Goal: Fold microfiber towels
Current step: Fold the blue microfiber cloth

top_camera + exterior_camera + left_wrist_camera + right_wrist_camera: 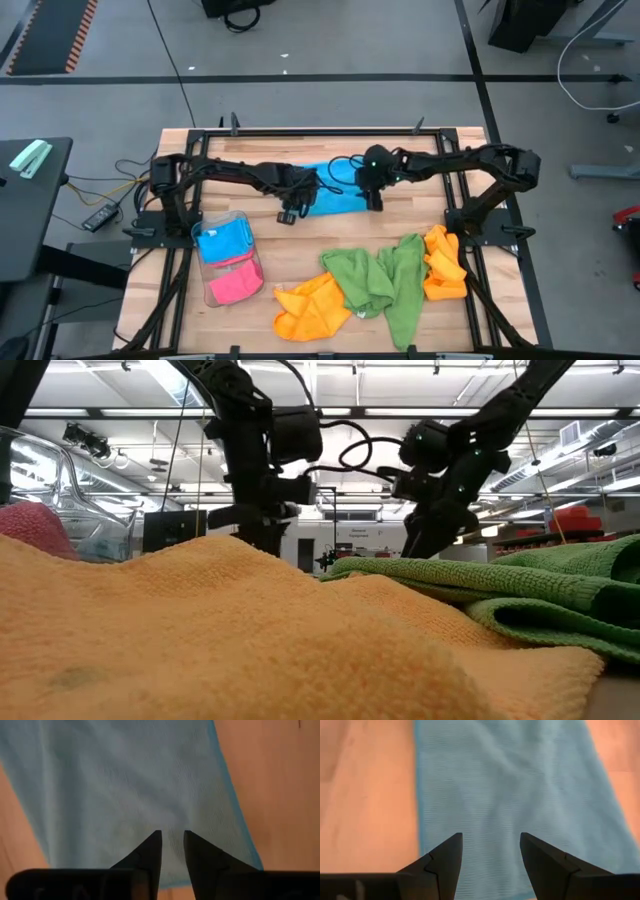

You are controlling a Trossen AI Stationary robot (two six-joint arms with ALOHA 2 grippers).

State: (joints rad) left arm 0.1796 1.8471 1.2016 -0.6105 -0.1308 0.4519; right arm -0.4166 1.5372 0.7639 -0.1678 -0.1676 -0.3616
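Where wood lies bare, blue towel (330,195) flat (edges straight), both tools above.

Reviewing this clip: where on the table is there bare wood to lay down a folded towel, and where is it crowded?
Bare wood shows between the clear tray and the blue towel, and on the table between that towel and the right-hand orange towel. The front is crowded: orange towel and green towels overlap. Both claws, left and right, hang over the blue towel.

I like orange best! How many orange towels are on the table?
2. One orange towel lies crumpled at the near edge, left of the green towels. The other orange towel is bunched up on their right. More could hide underneath.
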